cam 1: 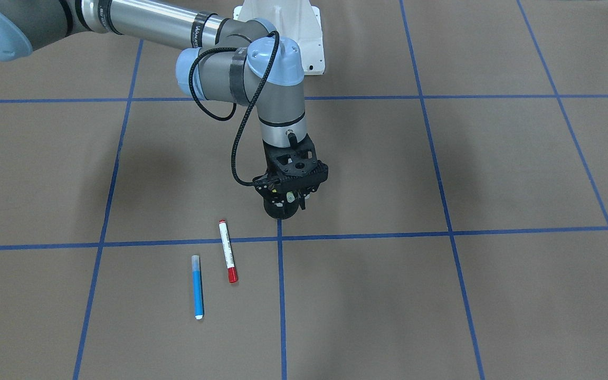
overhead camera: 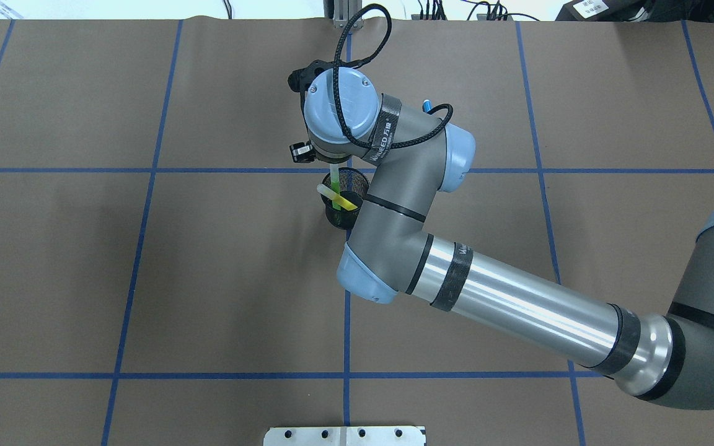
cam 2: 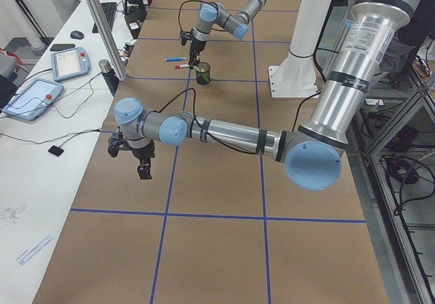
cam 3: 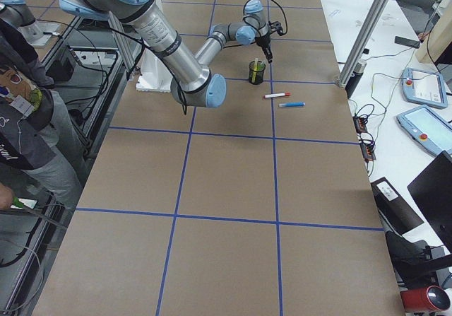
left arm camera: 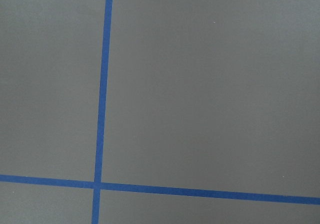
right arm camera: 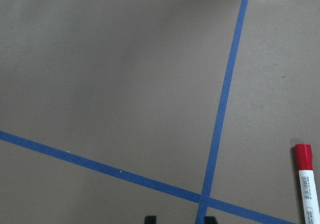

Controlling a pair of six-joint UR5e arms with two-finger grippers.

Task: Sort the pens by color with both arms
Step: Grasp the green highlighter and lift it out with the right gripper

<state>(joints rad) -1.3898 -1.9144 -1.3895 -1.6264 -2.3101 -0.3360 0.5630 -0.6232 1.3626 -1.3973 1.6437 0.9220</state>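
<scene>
Right tool [cam 1: 285, 203] hangs nose-down just beside the mesh cup [overhead camera: 336, 220]. Its wrist view catches two fingertips [right arm camera: 150, 219] set apart at the bottom edge with nothing between them, so it looks parted and empty. Next to it the green pen [overhead camera: 334, 170] stands almost upright in the cup, its top running up out of sight under the wrist. The yellow pen [overhead camera: 343, 199] leans across the cup's mouth beside it. Out on the desk [cam 1: 441, 316], the red pen [cam 1: 227, 250] and blue pen [cam 1: 197, 287] lie near each other but apart, on the robot's right of the cup.

My read: a green-pen pick is on. To do it well, drop straight down the pen's line with one finger on either side of the barrel. Close high on the body and lift vertically until the tip clears the rim. The yellow pen leans close, so any sideways drag could hook it or tip that light cup.

As for pose, the right arm [overhead camera: 518, 303] sweeps in from the robot's right. Its forearm runs towards the centre tape line [cam 1: 281, 295], and the wrist is folded so the tool points at the desk.

The left arm [cam 2: 224, 135] stretches low and well away. The left tool [cam 2: 132, 156] hovers over bare desk, and I cannot tell how wide it is open.
</scene>
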